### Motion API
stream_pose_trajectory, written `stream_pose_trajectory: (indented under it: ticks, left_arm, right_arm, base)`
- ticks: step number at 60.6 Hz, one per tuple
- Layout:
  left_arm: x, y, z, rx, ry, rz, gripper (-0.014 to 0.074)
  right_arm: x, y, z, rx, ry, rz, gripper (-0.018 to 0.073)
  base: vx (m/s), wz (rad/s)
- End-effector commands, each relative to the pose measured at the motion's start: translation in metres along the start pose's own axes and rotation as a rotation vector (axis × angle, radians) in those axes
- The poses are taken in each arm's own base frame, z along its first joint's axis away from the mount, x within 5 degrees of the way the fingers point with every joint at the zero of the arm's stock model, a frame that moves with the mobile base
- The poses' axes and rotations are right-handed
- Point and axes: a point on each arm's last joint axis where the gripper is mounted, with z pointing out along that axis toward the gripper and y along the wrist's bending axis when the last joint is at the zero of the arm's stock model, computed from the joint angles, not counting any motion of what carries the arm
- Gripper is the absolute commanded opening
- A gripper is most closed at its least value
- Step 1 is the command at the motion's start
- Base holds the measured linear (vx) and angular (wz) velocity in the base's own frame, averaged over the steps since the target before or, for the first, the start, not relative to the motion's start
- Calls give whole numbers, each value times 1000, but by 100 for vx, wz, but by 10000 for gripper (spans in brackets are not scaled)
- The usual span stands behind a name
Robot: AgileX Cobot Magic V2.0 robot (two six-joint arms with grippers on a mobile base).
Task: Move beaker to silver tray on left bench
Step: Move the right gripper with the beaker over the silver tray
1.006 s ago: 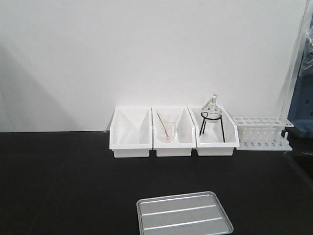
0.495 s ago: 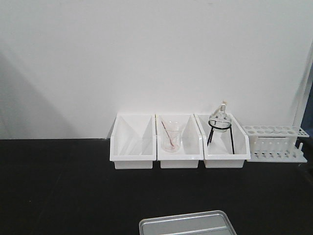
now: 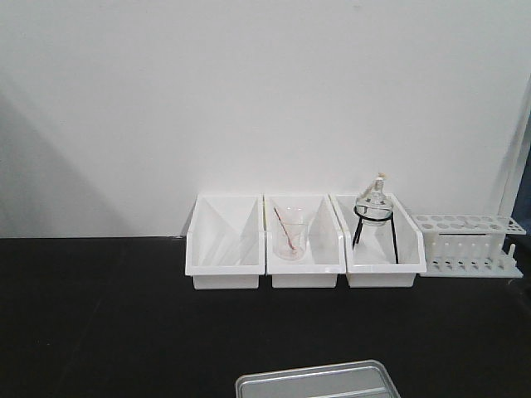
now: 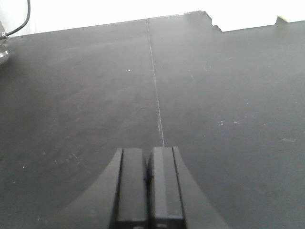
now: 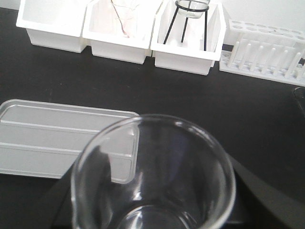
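A clear glass beaker (image 5: pixel 155 174) with a pouring lip fills the lower part of the right wrist view. My right gripper (image 5: pixel 155 212) is shut on it, with dark fingers (image 5: pixel 257 200) showing on both sides. It is empty. The silver tray (image 5: pixel 57 136) lies on the black bench (image 5: pixel 214 105) just left of and beyond the beaker; its right corner shows through the glass. In the front view only the tray's far edge (image 3: pixel 315 381) shows at the bottom. My left gripper (image 4: pixel 148 160) is shut on nothing, low over bare bench (image 4: pixel 214 95).
Three white bins (image 3: pixel 303 240) stand in a row against the white wall. The middle one holds a beaker with a reddish rod (image 3: pixel 289 235), the right one a round flask on a black stand (image 3: pixel 372 207). A white test tube rack (image 3: pixel 469 245) stands to their right.
The front view has shifted: bins and rack sit lower in the frame and the tray has slid mostly past the bottom edge. Almost nothing changed in the last half second.
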Motion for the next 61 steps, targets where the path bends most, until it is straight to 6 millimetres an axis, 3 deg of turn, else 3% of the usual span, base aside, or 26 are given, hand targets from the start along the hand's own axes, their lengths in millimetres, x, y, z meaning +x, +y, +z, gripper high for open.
stream_pose_trajectory:
  ticks: [1,12,20,28,29,30,37,41,50,61]
  left_arm:
    - [-1,-1,2,6,-64,-3,1]
    - [-1,-1,2,6,-64,-3,1]
    - [-1,-1,2,6,-64,-3,1]
    - [-1,-1,2,6,-64,-3,1]
    - [-1,-1,2,6,-64,-3,1]
    - [-1,-1,2,6,-64,-3,1]
    - [-1,-1,2,6,-64,-3,1]
    - [-1,-1,2,6,-64,-3,1]
    - [-1,-1,2,6,-64,-3,1]
    - [-1,-1,2,6,-64,-3,1]
  right_arm:
    - [-11,2,-1,-34,-45,-6,-11]
    - [-20,9,0,-107,-91,-33,-11]
    - [-37,12,18,-148,-74,-122,-11]
    - [-60,24,56,-308,-99,-215,-11]
    - [-73,41,98,-521,-208,-110,-11]
    - [-75,43,103,-544,-230,-95,-11]
    - [-69,51,137,-673,-349,2,-11]
    - [-56,53,159,-703,-365,18,-11]
    - [-20,55,198,-694,-252,6,-11]
    - [11,54,225,-649,-156,-47,-11]
  base:
    - [0,0]
    - [0,0]
    - [0,0]
    - [0,0]
    - [0,0]
    - [0,0]
    - [0,0]
    - [0,0]
    - [0,0]
    - [0,0]
